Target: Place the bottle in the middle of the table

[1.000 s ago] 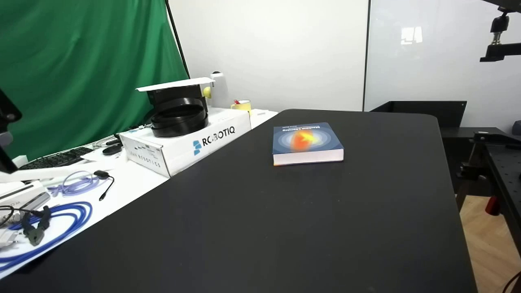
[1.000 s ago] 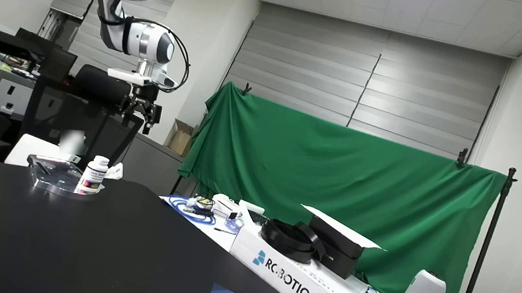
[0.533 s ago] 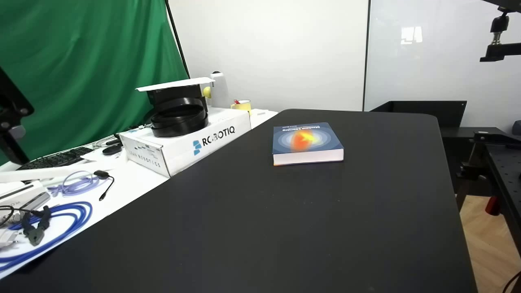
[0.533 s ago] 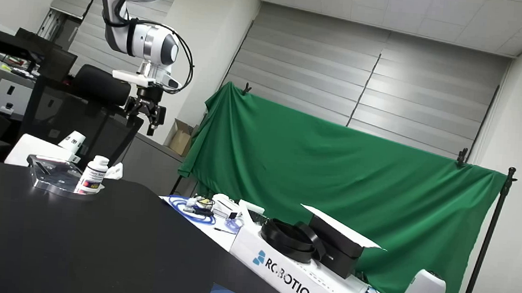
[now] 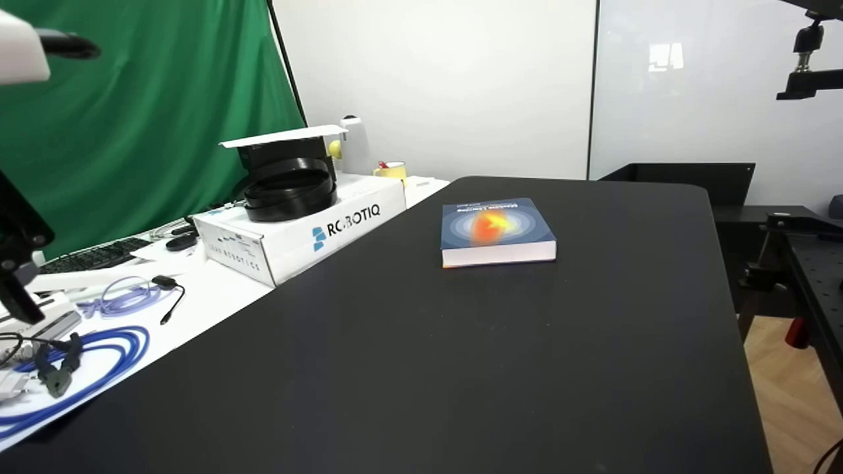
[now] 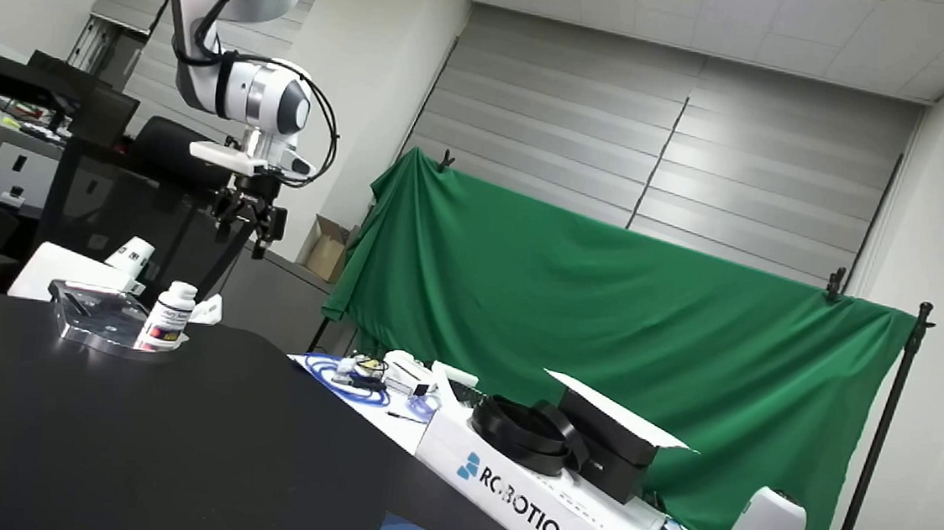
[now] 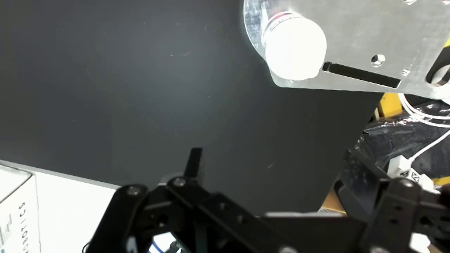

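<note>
Gripper [image 6: 241, 243]: lower in both exterior views than half a second ago.
Arm [image 6: 238, 82]: down with it; a blurred white part [image 5: 21, 49], a black rounded piece beside it, now shows at the upper corner of an exterior view.
Fingers [image 7: 194, 165]: spread wide — the black table [image 7: 158, 88] shows between them in the wrist view.
Bottle [image 6: 167, 318]: in the same place as half a second ago, upright on a shiny plate [image 7: 351, 35] near one of its corners, well apart from the gripper.
Bottle's look: small and white, the label carrying dark lettering too small to read and, lower down, a dark band with reddish patches.
Cap [image 7: 295, 49]: white and round; from above it glares so brightly that its surface detail is lost — a thin strip of red shows just past its edge.
Plate's look: grey, with a dark slot and round holes, lying at the table's edge.
Book [image 5: 494, 227]: blue cover with an orange and yellow shape, flat on the table, well apart from the bottle.
White box [image 5: 293, 247]: printed with Robotiq lettering, on a white surface [image 5: 217, 289] alongside the table.
</note>
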`<state>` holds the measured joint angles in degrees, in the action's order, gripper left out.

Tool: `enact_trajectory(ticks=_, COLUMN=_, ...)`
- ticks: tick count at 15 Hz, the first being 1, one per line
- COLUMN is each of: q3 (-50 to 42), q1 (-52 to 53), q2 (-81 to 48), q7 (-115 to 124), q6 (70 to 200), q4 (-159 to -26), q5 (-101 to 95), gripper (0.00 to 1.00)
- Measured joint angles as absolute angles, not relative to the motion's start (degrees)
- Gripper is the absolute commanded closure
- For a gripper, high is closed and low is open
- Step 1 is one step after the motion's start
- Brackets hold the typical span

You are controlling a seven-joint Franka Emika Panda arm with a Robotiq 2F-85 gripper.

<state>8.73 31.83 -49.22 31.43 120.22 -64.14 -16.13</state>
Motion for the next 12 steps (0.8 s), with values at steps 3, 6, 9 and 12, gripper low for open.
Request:
enact_trajectory(ticks=3, q3=8.8, q1=32.2, q2=-50.5, q7=31.5, q6=122.9, q4=-64.6, q5=-15.9, gripper=0.00)
enact_trajectory(ticks=6, q3=8.8, q1=32.8, q2=-51.3, q7=32.0, q6=123.3, q4=-64.9, q5=-15.7, gripper=0.00)
enact_trajectory(ticks=9, q3=8.9, q1=33.4, q2=-51.3, q7=33.0, q6=123.8, q4=-66.0, q5=-15.5, gripper=0.00)
enact_trajectory(ticks=12, q3=9.0, q1=33.3, q2=-51.3, q7=33.4, q6=124.3, q4=-67.1, q5=-13.7, gripper=0.00)
